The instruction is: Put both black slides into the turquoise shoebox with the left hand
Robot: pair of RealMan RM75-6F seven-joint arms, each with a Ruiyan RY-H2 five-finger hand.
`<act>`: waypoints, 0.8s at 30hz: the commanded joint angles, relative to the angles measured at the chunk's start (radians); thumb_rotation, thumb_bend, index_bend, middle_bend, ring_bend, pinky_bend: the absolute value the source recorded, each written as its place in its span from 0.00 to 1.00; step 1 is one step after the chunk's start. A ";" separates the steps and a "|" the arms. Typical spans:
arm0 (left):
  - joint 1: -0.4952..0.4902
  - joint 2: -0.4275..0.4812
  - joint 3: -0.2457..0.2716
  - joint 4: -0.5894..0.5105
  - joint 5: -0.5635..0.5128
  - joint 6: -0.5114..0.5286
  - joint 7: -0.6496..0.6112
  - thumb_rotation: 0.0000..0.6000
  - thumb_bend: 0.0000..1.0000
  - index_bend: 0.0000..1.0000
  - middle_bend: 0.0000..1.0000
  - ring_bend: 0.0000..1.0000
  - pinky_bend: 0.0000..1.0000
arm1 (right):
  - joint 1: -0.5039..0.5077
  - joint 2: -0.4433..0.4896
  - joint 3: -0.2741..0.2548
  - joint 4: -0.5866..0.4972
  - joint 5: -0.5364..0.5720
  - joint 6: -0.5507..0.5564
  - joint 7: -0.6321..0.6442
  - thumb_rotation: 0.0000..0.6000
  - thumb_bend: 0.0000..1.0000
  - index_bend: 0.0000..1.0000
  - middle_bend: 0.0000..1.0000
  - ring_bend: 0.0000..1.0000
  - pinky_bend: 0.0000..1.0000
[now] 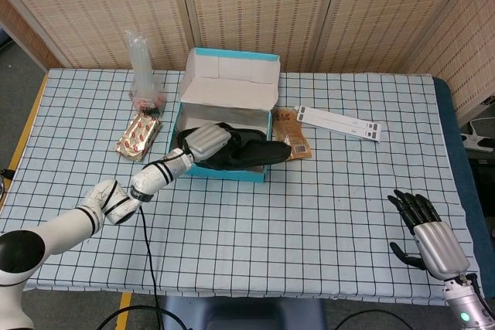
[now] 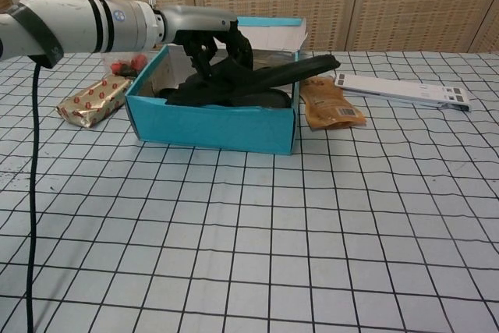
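step: second slide going into box | left hand fingers wrapped round it | right hand fingers spread, empty | next: tuck heel in, let go

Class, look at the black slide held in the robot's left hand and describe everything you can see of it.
The black slide is matte, rubbery-looking, with a broad strap and flat sole. The left hand grips it at the strap end. It lies tilted across the turquoise shoebox, one end low inside, the other end sticking out over the box's right wall toward the brown packet. Under it in the box lies a second black slide, mostly hidden.
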 commanded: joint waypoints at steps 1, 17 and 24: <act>-0.011 -0.011 0.023 0.022 0.005 -0.012 -0.003 1.00 0.65 0.77 0.78 0.66 0.72 | 0.000 0.001 -0.001 -0.001 -0.001 -0.001 0.003 1.00 0.22 0.00 0.00 0.00 0.00; -0.031 -0.044 0.080 0.052 -0.052 -0.114 0.105 1.00 0.65 0.77 0.78 0.67 0.73 | 0.005 0.005 -0.011 0.000 -0.013 -0.010 0.019 1.00 0.22 0.00 0.00 0.00 0.00; -0.005 -0.033 0.051 0.030 -0.077 -0.026 0.145 1.00 0.65 0.77 0.79 0.68 0.73 | 0.008 0.006 -0.012 0.001 -0.010 -0.016 0.021 1.00 0.22 0.00 0.00 0.00 0.00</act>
